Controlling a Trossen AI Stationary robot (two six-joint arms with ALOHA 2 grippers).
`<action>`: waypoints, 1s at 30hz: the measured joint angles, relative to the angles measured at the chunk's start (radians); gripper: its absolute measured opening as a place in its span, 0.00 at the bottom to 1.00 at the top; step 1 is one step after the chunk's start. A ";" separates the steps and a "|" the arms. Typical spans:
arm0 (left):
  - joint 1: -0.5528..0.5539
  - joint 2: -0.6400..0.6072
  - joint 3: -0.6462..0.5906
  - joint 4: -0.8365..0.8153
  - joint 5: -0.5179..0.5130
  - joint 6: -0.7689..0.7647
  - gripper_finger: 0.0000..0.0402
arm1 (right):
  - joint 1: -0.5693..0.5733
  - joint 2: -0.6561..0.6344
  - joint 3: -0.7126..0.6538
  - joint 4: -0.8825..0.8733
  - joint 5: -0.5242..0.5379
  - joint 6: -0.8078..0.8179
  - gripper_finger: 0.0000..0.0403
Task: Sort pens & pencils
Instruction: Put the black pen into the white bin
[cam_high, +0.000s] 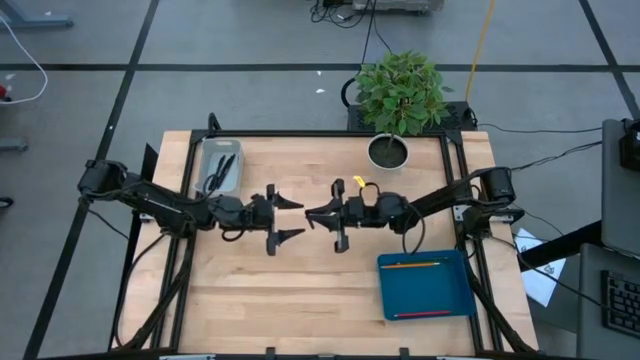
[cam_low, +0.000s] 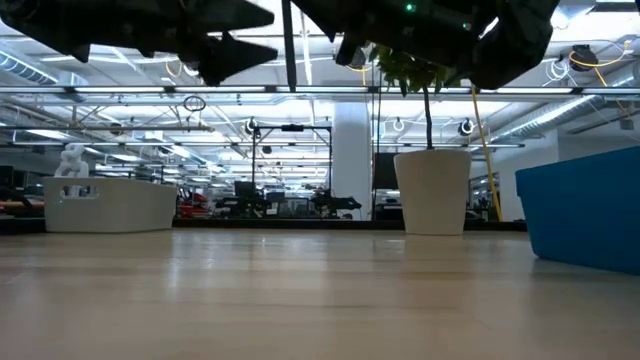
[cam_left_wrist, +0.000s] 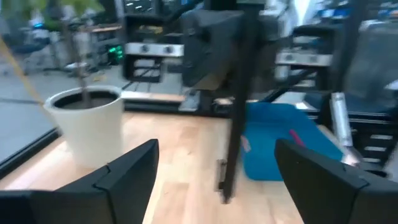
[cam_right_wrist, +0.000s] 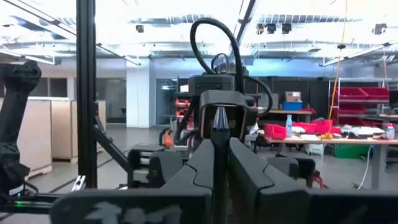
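A dark pen (cam_left_wrist: 233, 124) stands upright over the middle of the table, with my right gripper (cam_right_wrist: 219, 143) shut on it. My left gripper (cam_left_wrist: 216, 149) faces it from the table's left side, open. Its two fingers (cam_high: 302, 204) stand apart, and the pen is in line with the gap, touching neither. More pens lie in the grey tray (cam_high: 220, 165) at the far left. An orange pencil (cam_high: 412, 265) and a red pencil (cam_high: 420, 314) lie in the blue tray (cam_high: 450, 290) at the near right. My right gripper pinches the pen's upper part (cam_right_wrist: 219, 132) between its two fingers. The pointed tip sticks up a little above them. The fingers come from the table's right side, slanting slightly upward, and lie across the pen. Its long lower part (cam_low: 288, 60) hangs clear of the table.
A white pot with a green plant (cam_high: 388, 150) stands at the far edge, right of the middle. The grey tray (cam_low: 110, 205) and blue tray (cam_low: 590, 215) flank bare wooden table top (cam_high: 300, 300) at the near middle.
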 joint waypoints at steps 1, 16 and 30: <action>-0.002 0.001 0.000 0.006 0.019 0.004 0.79 | 0.000 -0.001 0.000 0.006 0.000 -0.002 0.03; 0.006 0.197 0.004 0.290 0.056 -0.003 0.61 | 0.033 -0.004 0.000 0.043 -0.005 -0.036 0.03; -0.004 0.196 0.004 0.296 0.085 -0.032 0.51 | 0.033 -0.004 0.000 0.043 -0.002 -0.036 0.03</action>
